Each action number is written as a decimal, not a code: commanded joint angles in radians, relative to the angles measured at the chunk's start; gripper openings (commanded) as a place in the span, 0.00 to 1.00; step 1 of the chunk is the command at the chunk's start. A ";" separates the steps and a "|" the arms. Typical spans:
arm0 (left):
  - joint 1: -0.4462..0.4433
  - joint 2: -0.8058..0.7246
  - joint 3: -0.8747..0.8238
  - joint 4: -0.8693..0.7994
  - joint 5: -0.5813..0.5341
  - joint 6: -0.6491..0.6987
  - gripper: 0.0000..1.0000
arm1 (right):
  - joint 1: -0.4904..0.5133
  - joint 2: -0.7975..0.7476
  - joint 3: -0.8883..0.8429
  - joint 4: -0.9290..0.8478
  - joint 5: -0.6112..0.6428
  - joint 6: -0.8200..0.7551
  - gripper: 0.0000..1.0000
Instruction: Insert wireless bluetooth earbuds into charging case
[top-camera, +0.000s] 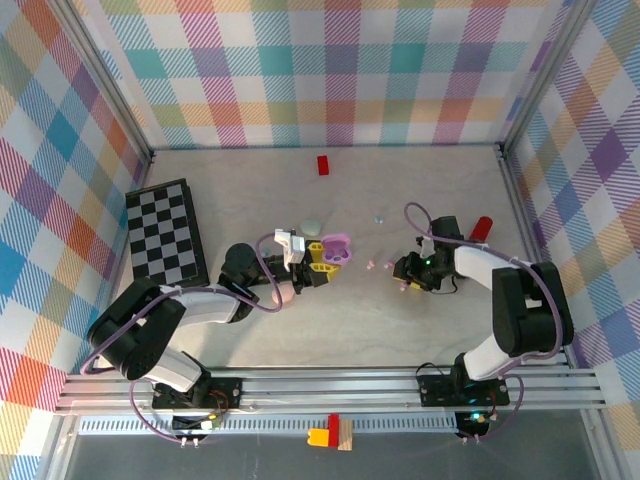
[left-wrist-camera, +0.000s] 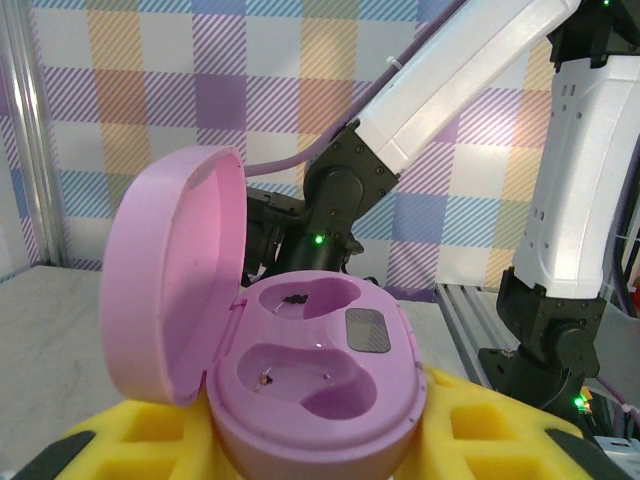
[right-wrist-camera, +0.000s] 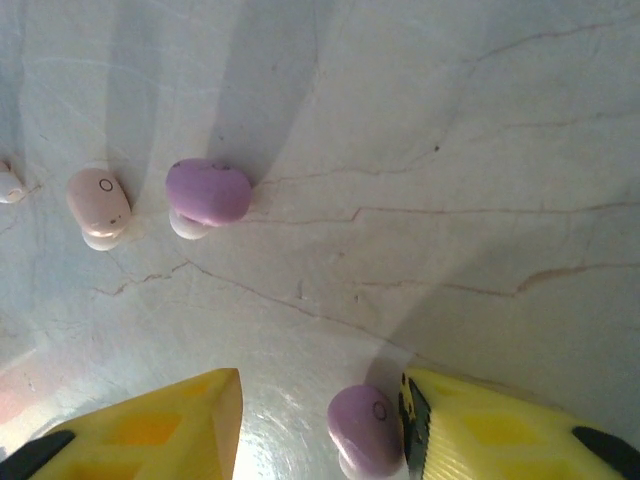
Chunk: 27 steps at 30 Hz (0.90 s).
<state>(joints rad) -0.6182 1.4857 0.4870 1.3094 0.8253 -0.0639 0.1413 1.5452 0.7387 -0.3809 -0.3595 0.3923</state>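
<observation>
L fingers (left-wrist-camera: 490, 432) grip open lilac case (left-wrist-camera: 320, 395); R fingers (right-wrist-camera: 500, 430) apart, glossy lilac bud (right-wrist-camera: 365, 438) prob. touching one.

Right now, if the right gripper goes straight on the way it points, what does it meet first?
Likely the lilac earbud between its jaws; otherwise the table. Depth is unclear.

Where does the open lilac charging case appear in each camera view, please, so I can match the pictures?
Top external: the open lilac charging case sits mid-table, held at the left gripper tip.
Left wrist: centre frame, lid up at left, both wells empty, resting on yellow fingers.
Right wrist: this camera faces the pale marbled tabletop and loose earbuds.
Shared landmark: that tabletop.
</observation>
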 joint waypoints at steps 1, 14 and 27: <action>0.014 0.010 0.021 0.037 0.039 0.001 0.35 | 0.003 -0.019 -0.024 -0.048 0.006 0.020 0.46; 0.014 0.003 0.018 0.036 0.039 -0.001 0.35 | 0.003 -0.004 -0.038 -0.005 -0.054 0.036 0.33; 0.014 0.005 0.016 0.036 0.040 0.001 0.35 | 0.003 -0.007 -0.042 0.007 -0.044 0.048 0.19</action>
<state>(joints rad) -0.6182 1.4967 0.4889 1.3094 0.8379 -0.0639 0.1406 1.5394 0.7029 -0.3737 -0.3954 0.4343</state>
